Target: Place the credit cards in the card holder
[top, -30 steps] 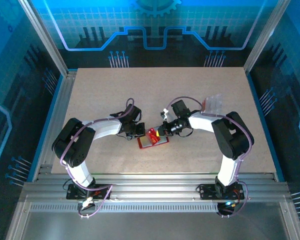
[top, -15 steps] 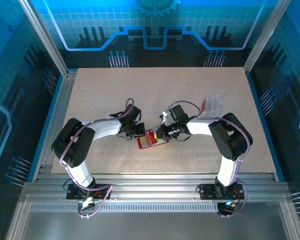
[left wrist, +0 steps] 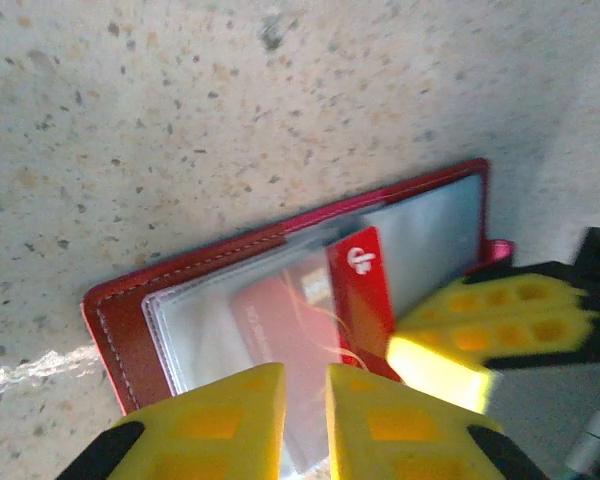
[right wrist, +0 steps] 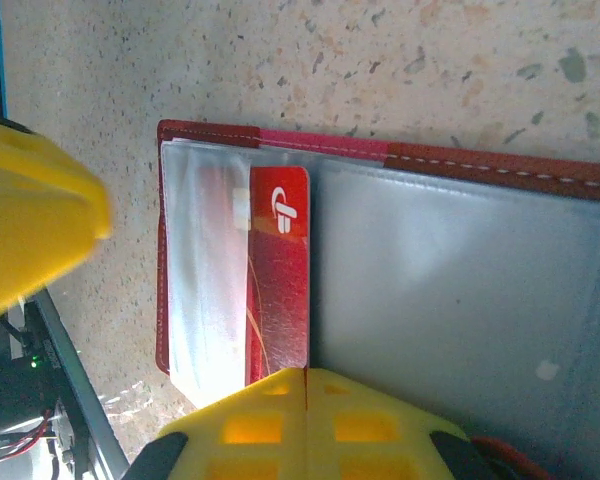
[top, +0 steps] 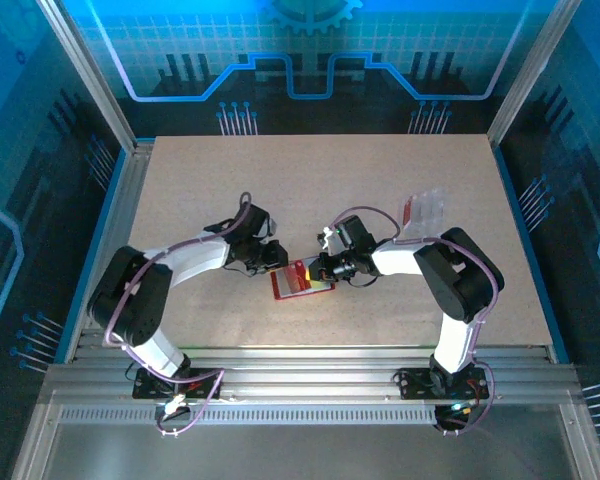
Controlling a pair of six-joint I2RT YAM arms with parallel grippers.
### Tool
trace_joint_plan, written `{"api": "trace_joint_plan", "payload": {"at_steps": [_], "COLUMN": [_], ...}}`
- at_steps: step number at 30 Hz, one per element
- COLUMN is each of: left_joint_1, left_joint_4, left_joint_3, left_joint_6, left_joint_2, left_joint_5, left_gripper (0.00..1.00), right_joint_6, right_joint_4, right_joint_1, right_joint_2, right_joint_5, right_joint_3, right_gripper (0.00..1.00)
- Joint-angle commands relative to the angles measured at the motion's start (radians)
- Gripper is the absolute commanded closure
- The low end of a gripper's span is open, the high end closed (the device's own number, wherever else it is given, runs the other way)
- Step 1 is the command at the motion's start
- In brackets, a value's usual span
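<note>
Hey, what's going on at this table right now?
The right gripper is shut, its tips at the edge of a red card partly inside a clear pocket of the card holder, which is open flat on the table. The left gripper sits at the holder's opposite edge, jaws slightly apart. Whether it pinches a sleeve is unclear.

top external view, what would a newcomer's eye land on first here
The open red card holder in the middle of the table stands out first, with both arms bent in over it. In the right wrist view, the right gripper is shut, its tips at the edge of a red credit card partly inside one of the holder's clear sleeves. The yellow-fingered left gripper sits over that sleeve.
</note>
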Motion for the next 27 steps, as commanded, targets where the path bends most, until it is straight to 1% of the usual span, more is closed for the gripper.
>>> {"api": "trace_joint_plan", "payload": {"at_steps": [1, 3, 5, 6, 14, 19, 27], "left_joint_1": [0.027, 0.039, 0.044, 0.045, 0.044, 0.042, 0.037], "left_joint_4": [-0.028, -0.028, -0.027, -0.025, 0.042, 0.08, 0.097], "left_joint_3": [-0.047, -0.074, -0.099, -0.107, -0.152, -0.162, -0.171], "left_joint_6": [-0.022, -0.015, -0.007, -0.003, -0.002, -0.013, -0.026], "left_joint_2": [-0.052, -0.055, -0.046, -0.041, 0.027, 0.07, 0.079], "left_joint_5": [0.059, 0.049, 0.043, 0.04, 0.046, 0.049, 0.048], "left_gripper": [0.82, 0.88, 0.97, 1.0, 1.0, 1.0, 1.0], "right_joint_6": [0.005, 0.004, 0.003, 0.002, 0.002, 0.02, 0.084], "right_joint_4": [0.003, 0.004, -0.001, -0.005, -0.023, -0.013, 0.033], "right_joint_1": [0.011, 0.011, 0.011, 0.01, 0.016, 0.038, 0.077], "right_joint_2": [-0.007, -0.01, -0.011, -0.013, -0.029, -0.023, -0.022], "right_joint_5": [-0.005, -0.007, -0.01, -0.01, -0.003, -0.001, 0.021], "right_joint_3": [-0.008, -0.007, -0.005, -0.006, 0.001, 0.011, 0.011], "right_gripper": [1.0, 1.0, 1.0, 1.0, 1.0, 1.0, 1.0]}}
